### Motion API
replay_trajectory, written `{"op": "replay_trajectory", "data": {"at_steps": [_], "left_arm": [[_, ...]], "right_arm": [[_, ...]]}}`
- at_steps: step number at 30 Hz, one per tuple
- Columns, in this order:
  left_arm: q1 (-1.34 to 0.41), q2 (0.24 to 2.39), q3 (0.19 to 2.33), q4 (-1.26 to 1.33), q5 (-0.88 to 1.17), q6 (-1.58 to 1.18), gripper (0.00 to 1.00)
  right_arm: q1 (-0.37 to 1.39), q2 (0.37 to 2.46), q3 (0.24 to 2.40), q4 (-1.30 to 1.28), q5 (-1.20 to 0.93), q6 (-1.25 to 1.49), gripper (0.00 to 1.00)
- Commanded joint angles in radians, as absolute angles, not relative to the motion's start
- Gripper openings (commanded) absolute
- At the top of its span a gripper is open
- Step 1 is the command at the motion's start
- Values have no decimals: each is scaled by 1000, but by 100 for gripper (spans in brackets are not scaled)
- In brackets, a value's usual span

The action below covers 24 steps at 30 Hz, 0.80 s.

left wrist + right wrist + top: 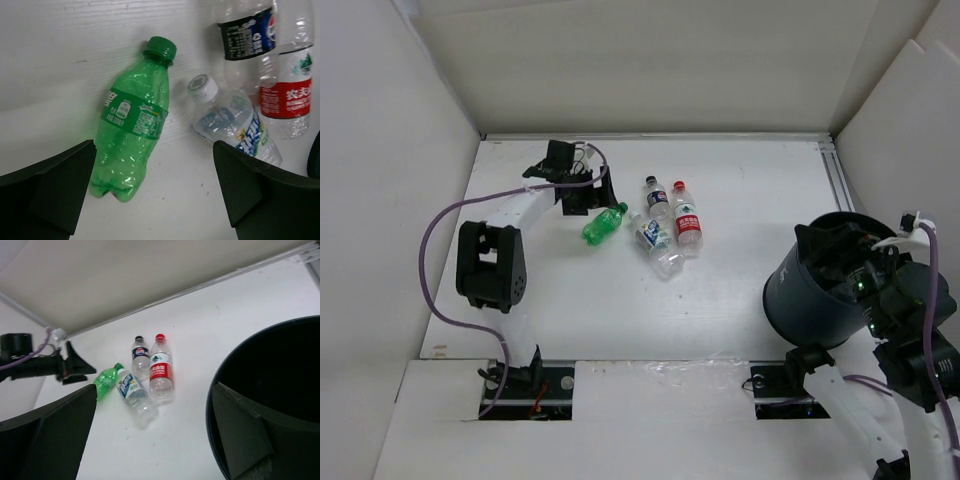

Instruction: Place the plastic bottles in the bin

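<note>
**Left arm lined up on the green bottle, a couple of worries**

Nearest the lens is the left end effector, spread wide with nothing in it, hanging over the green bottle, which lies on its side on the surface. Worry one: one side of it sits near the white-capped bottle, so coming down could shove that one into the dark-labelled bottle and the red-labelled bottle just beside it. Worry two: a smooth round bottle can roll or squirt out of a pinch.

Over on the right, well apart from the bottles, stands the bin. Its inside is pure black, so I can't tell if anything's in there. The right end effector is wide and empty too, right at the rim, so two arms there could bump.
</note>
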<state>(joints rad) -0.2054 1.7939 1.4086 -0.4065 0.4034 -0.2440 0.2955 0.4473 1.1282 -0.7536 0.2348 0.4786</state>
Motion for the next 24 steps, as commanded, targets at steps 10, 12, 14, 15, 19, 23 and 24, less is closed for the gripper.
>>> {"op": "replay_trajectory", "data": {"at_steps": [10,12,14,15,19,23,24], "left_arm": [[-207,1931,1417,-316,354,-252,94],[-207,1963,1417,-316,336,-261,89],[-207,2002,1417,-325,315,-270,79],[-207,2014,1417,-343,305,-270,77],[-207,2046,1427,-356,287,-288,77],[-207,2068,1436,-376,287,-298,87],[-207,2068,1436,-376,287,-298,87]], "right_arm": [[293,414,1078,-655,49,411,100],[293,414,1078,-655,49,400,100],[293,403,1078,-666,49,391,100],[293,394,1078,-676,49,391,100],[293,394,1088,-686,60,371,100],[293,394,1088,-695,60,362,100],[293,394,1088,-695,60,362,100]]}}
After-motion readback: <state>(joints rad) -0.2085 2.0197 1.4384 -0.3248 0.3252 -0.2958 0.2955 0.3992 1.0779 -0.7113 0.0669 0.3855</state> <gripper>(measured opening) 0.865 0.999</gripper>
